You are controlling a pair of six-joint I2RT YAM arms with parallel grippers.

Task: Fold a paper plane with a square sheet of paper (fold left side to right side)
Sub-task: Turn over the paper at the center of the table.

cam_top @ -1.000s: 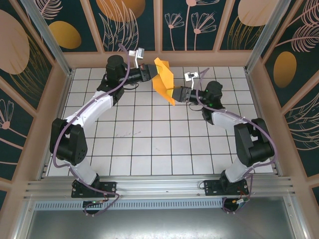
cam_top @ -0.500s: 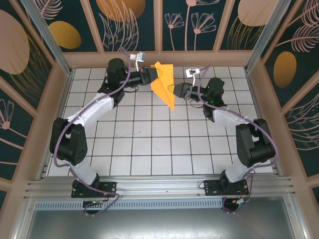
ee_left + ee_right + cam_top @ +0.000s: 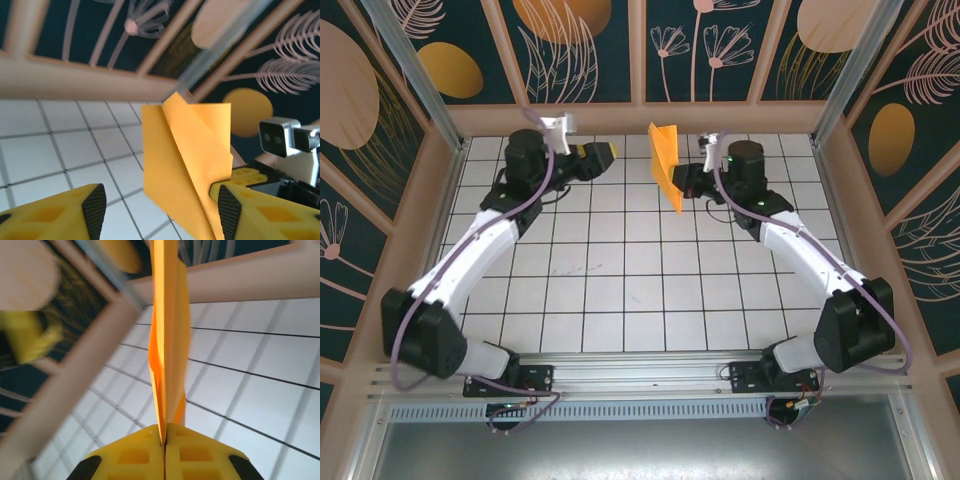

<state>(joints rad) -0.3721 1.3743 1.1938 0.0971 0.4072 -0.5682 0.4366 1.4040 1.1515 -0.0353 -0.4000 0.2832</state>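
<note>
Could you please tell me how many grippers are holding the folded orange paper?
1. The right gripper, far centre, is shut on the paper plane; the left gripper is open, apart from it.

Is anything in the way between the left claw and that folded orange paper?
Nothing visible. The open left claw faces the paper across an open gap; the right claw pinches the paper from the other side.

Bright, even light from above fell on the white tiled table top (image 3: pixel 620 290), with only faint, soft shadows. The right wrist view was smeared at its left, the pale wooden frame post (image 3: pixel 85 365) streaked, while the folded orange-yellow sheet of paper (image 3: pixel 167 315) looked sharper. The left wrist view's pale wooden rail (image 3: pixel 75 77) was soft
</note>
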